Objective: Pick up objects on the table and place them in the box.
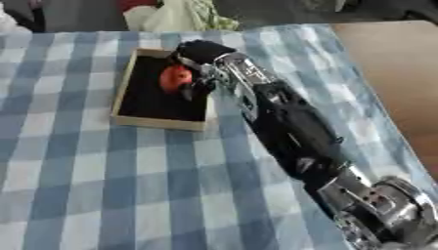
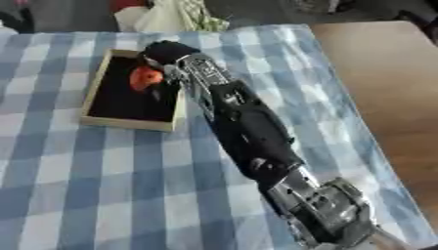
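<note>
The tabletop [image 1: 402, 73] shows bare brown wood along the right side; the rest of it lies under a blue and white checked cloth [image 1: 85, 185] that fills most of both views. Across that cloth the right arm [image 1: 295, 132] runs as a long black and silver diagonal, entering at the lower right corner and reaching up and left to the box. It covers the cloth beneath it and part of the box's right wall.

The box [image 1: 128, 93] is a shallow tray with pale wooden walls and a black floor, sitting flat on the cloth in the upper left part of the scene. Its left and near walls are plainly seen, and most of its dark floor is bare.

The right robot hand [image 1: 198, 68] hangs over the box's far right corner, fingers curled down and closed around a small red-orange object [image 1: 175, 78]. That object is rounded, and is held over the box's upper right part. Whether it touches the floor of the box cannot be told, and the fingers hide part of it.

Beyond the far edge of the cloth lies a bundle of pale yellow-green fabric [image 1: 184, 14], well apart from the box, with dark shapes beside it too unclear to make out.
</note>
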Controlling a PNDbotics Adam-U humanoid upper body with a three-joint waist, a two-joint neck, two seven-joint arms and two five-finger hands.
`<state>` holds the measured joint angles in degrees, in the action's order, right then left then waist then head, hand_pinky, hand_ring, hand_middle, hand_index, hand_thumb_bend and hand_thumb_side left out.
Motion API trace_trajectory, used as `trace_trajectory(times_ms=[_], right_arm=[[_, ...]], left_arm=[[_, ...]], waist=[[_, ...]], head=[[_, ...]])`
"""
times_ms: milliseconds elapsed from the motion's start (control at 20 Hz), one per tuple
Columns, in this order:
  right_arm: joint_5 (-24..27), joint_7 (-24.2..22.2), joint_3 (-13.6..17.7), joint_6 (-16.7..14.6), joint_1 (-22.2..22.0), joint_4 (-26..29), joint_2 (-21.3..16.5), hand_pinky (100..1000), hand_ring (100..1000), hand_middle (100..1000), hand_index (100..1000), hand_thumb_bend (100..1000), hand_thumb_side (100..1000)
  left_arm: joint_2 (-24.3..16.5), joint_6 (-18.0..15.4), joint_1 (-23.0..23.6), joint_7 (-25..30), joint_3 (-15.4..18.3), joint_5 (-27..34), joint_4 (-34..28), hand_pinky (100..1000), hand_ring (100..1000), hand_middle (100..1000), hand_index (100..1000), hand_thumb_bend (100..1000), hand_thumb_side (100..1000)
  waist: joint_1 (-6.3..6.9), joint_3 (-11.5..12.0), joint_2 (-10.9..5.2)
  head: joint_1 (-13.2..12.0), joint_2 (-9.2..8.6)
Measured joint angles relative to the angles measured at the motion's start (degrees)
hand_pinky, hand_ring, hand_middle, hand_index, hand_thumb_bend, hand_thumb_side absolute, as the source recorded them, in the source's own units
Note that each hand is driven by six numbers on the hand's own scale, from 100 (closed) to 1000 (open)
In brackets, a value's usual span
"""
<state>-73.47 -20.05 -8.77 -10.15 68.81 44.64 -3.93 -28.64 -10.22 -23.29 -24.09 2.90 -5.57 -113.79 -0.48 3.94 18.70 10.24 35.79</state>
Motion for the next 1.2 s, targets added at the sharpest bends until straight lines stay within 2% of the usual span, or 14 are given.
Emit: trace_trajectory(times_ms=[150,450,650,750,1200], right_arm=[[-2.8,-0.1,0.3,0.6,-0.1,-0.5,0.1,735,761,732,879,339,304],[-7.9,-0.5,0.7,1.7,-0.1,-0.5,0.3,753,781,755,897,461,316],[-9.5,-0.7,1.0,1.9,-0.2,-0.1,0.5,769,794,757,905,478,340],[-9.6,-1.0,1.0,1.8,-0.2,0.4,0.5,762,778,749,899,498,320],[-6.9,-1.2,1.4,2.1,0.1,4.8,-0.8,759,761,719,891,428,301]], left_arm=[[0.0,0.0,0.0,0.0,0.0,0.0,0.0,777,777,734,831,550,708],[0.0,0.0,0.0,0.1,0.0,0.0,0.0,777,776,734,831,549,707],[0.0,0.0,0.0,0.1,0.0,0.0,0.0,778,777,734,831,548,708],[0.0,0.0,0.0,0.1,0.0,0.0,0.0,778,777,734,831,548,708],[0.0,0.3,0.1,0.5,0.0,0.0,0.0,780,777,735,831,547,707]], waist=[[-0.05,0.0,0.01],[-0.1,0.0,0.01],[0.01,0.0,0.01],[0.05,-0.1,0.01],[0.06,-0.8,-0.45]], head=[[0.0,-0.16],[0.1,-0.16],[0.0,-0.15],[0.0,-0.15],[-0.1,-0.06]])
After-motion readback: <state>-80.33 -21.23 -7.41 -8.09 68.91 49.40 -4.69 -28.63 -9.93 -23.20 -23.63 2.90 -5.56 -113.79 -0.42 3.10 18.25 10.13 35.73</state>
